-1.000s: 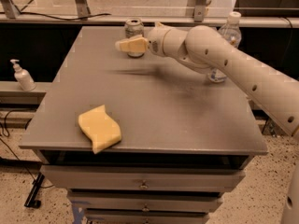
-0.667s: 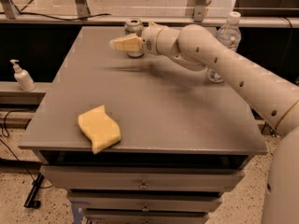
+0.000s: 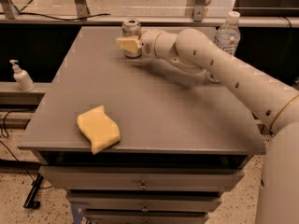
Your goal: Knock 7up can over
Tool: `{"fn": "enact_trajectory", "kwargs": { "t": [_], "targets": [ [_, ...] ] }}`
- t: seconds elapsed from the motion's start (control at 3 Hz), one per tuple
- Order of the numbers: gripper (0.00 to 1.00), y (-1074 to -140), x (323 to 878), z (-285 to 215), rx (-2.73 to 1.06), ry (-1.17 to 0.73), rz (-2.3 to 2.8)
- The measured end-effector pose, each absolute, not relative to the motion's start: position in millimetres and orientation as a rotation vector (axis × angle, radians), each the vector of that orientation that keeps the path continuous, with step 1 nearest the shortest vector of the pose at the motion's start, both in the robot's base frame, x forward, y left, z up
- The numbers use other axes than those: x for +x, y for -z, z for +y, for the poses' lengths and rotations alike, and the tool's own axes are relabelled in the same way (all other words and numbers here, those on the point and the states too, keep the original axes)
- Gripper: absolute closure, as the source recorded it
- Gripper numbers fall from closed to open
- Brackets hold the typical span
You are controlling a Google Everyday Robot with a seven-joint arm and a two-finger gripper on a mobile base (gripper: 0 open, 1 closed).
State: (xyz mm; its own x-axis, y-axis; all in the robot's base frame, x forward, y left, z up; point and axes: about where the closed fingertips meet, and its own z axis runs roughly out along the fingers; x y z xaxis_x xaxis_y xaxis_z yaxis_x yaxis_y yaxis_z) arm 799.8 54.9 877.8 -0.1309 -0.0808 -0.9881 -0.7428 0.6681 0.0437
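Observation:
The 7up can, a small silver can, stands upright at the far edge of the grey table. My gripper, with pale yellow fingers, is right in front of the can and covers its lower part; it looks to be touching the can. My white arm reaches in from the right.
A clear water bottle with a white cap stands at the far right of the table behind my arm. A yellow sponge lies near the front left edge. A soap dispenser stands on a ledge left of the table.
My gripper has moved a little, and its fingers are closing at the can. The can is still upright.

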Motion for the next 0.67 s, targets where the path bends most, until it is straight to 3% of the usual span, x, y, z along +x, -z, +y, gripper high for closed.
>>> {"fn": "enact_trajectory", "kwargs": {
  "t": [0.67],
  "targets": [
    [0.88, -890, 759, 26, -0.679, -0.591, 1.698]
  ]
}}
